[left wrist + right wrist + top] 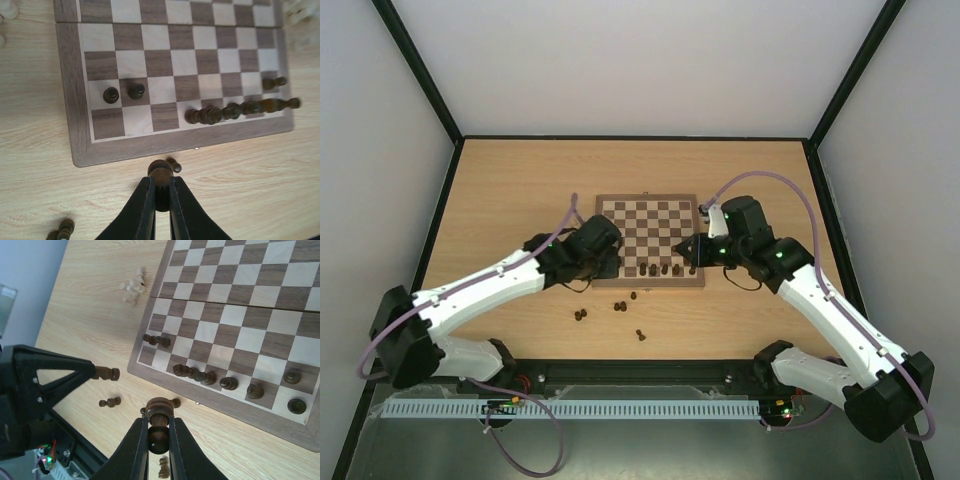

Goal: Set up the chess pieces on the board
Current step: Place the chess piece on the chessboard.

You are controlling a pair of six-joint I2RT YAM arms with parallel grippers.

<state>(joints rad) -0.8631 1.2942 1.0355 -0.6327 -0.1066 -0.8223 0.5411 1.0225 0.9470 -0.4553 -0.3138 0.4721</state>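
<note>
Your left gripper [161, 183] is pinched tight on a dark brown wooden chessman [160, 172], over the light wood worktop [250, 200] just off the near frame of the checkered wooden chessboard [77, 125]. Your right gripper [159, 424] clamps a second dark chessman [159, 407] off the same edge. A row of dark pieces [220, 112] crowds the near rank. Loose dark pieces [581, 315] lie on the worktop, and pale beige pieces [132, 285] sit beside the board.
</note>
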